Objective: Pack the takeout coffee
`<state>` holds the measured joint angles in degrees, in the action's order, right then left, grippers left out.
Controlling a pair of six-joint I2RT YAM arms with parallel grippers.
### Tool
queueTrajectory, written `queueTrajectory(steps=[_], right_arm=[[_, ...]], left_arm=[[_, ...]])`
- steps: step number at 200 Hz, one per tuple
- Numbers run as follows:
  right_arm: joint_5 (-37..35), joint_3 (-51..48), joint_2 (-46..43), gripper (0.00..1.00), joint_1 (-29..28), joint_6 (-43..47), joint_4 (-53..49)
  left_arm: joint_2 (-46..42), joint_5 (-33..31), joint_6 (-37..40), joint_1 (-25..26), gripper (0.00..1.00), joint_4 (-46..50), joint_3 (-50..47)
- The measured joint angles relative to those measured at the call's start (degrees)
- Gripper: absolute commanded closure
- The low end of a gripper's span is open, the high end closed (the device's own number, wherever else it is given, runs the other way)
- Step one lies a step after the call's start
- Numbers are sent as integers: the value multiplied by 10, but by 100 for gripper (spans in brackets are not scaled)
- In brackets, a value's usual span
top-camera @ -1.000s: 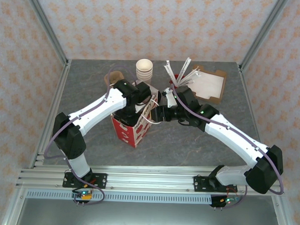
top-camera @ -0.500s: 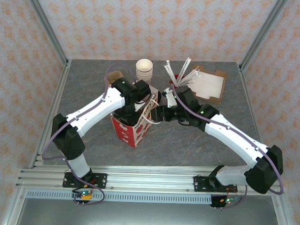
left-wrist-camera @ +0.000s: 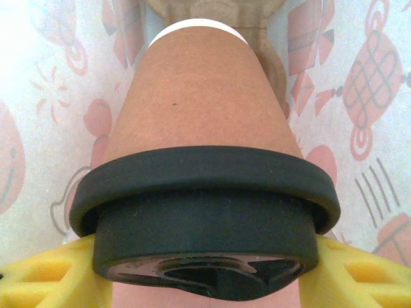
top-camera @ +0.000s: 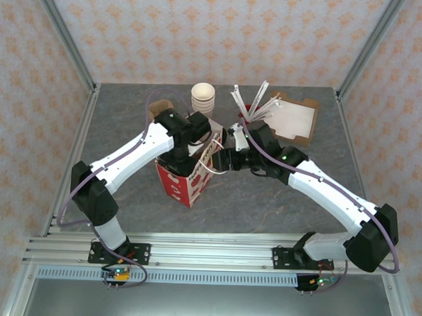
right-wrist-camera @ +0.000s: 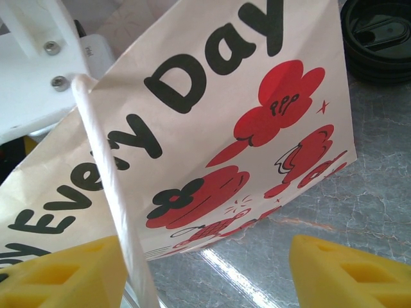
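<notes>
The bag (top-camera: 184, 183) stands mid-frame in the top view, with a cup stack (top-camera: 203, 99) behind it. The left claw (left-wrist-camera: 205, 279) grips the coffee (left-wrist-camera: 205, 109) by its lid, with printed bag paper around it. The right claw (right-wrist-camera: 205, 269) gapes wide and grips nothing, the bag's handle (right-wrist-camera: 109, 173) beside one finger.

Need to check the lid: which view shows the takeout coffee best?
Left wrist: the takeout coffee, lid nearest, is held between the left gripper's jaws. From above the left arm covers it; the right wrist faces the bag's printed outside.

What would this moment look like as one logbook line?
left gripper: clamped on tan paper cup with black lid, inside red-and-white bag | right gripper: open at bag handle
</notes>
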<state>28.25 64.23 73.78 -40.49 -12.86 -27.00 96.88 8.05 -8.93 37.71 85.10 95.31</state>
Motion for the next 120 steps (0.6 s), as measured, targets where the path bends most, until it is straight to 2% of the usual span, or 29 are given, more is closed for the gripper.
queueTrajectory(steps=[40,120], right_arm=[[0,0,0,33,0,0,0],[-6,0,0,33,0,5,0]], left_arm=[[-13,0,0,0,65,17,7],[-19,-12,0,0,65,50,98]])
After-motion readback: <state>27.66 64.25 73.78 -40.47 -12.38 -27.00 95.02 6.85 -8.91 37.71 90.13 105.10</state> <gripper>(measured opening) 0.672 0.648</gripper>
